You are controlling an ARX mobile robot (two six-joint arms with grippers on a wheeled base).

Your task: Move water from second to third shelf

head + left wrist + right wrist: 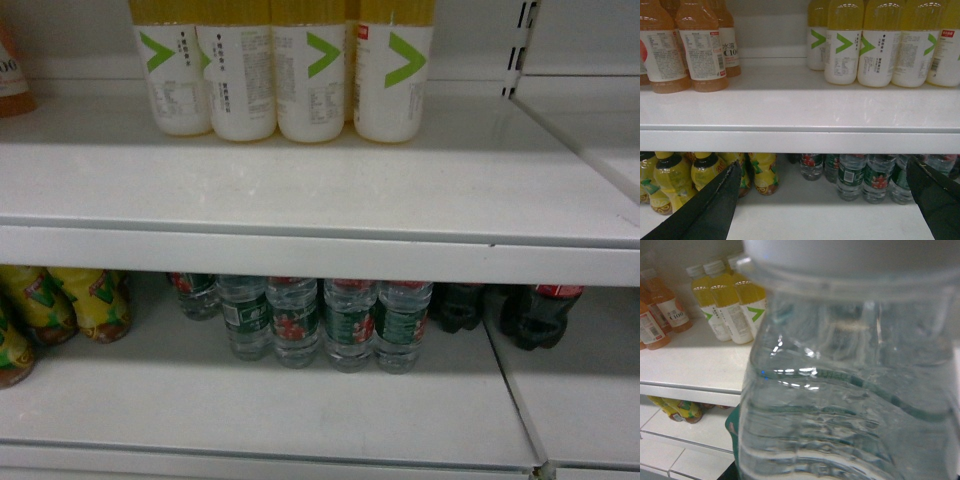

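**Water bottle fills the right wrist view, more stand on the lower shelf**

Water bottle (850, 390), clear and ribbed with a pale cap at the top, sits right up against the right wrist camera and covers most of that view. A strip of green label shows at its lower left edge. Only small dark parts of the right gripper show at the bottom edge, so whether it clamps the bottle cannot be told from these pictures.

In the head view a row of water bottles (325, 322) with dark green labels stands at the back of the lower shelf (250, 410), close together. Yellow tea bottles (60, 305) stand to their left, dark cola bottles (530, 310) to their right beyond a divider. On the upper shelf (300, 185) stand yellow juice bottles (300, 70) with white labels and green arrow marks.

The left gripper (825, 200) hangs in front of the lower shelf with its dark fingers (715, 205) spread wide apart, holding nothing. Orange drink bottles (695, 50) stand on the upper shelf at the left of that view.
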